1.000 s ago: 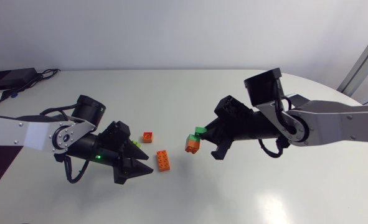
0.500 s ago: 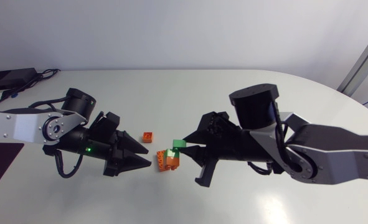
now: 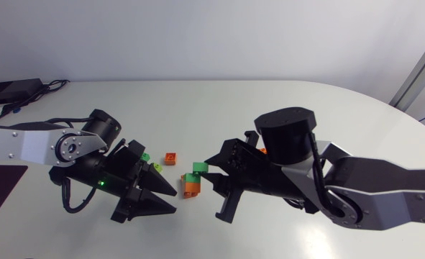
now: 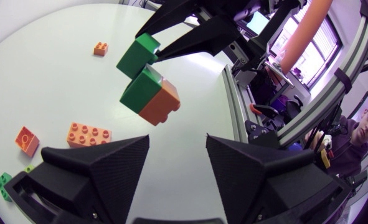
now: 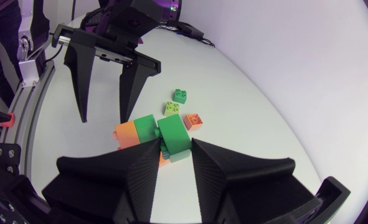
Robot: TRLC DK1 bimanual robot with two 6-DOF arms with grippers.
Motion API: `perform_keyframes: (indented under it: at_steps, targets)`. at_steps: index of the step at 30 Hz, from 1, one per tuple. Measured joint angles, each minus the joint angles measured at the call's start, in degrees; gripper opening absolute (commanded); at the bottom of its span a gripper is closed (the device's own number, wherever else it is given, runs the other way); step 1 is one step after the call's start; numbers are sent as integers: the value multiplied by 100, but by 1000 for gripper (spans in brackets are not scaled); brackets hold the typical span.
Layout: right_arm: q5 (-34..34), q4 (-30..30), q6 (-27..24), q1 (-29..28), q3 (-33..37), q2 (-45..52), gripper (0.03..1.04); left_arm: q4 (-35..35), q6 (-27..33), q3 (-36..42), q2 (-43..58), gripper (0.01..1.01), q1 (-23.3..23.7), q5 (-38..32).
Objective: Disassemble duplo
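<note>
Left gripper (image 4: 178,139) sits toward the surface's (image 3: 284,101) near edge, fingers spread wide and holding nothing, tips aimed at the duplo stack (image 3: 193,178) just ahead. The stack, two green bricks on an orange one, hangs tilted over mid-surface, its end green brick pinched between the fingers of the right gripper (image 5: 171,148). Farther on, a long orange brick (image 4: 90,134), a small orange brick (image 3: 170,158) and a green brick (image 3: 146,156) lie loose.

Right gripper (image 5: 174,146) clamped on a brick stack (image 5: 152,129)
Its fingers pinch the green end; the far end is orange. Ahead, the left gripper (image 5: 104,113) gapes, with three loose bricks (image 5: 193,121) on the table (image 5: 252,124) nearby.
</note>
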Motion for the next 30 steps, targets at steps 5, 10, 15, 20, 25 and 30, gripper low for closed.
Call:
perform_keyframes:
  at_steps: [5, 10, 15, 20, 25, 30]
  targets:
    - [138, 129, -39, 184, -7, 81, 264, -17, 42, 0, 0, 648, 0, 31]
    - [221, 140, -72, 361, -7, 188, 264, -39, 39, 96, 0, 648, 114, 160]
    - [457, 225, -146, 496, -7, 295, 264, -52, 39, 157, 0, 646, 153, 243]
    - [640, 361, -168, 562, -13, 337, 264, -127, 39, 168, 9, 646, 153, 293]
    - [693, 444, -170, 584, -33, 343, 264, -151, 39, 223, 26, 646, 153, 315]
    - [728, 448, -205, 595, -39, 350, 264, -166, 37, 323, 146, 644, 225, 330]
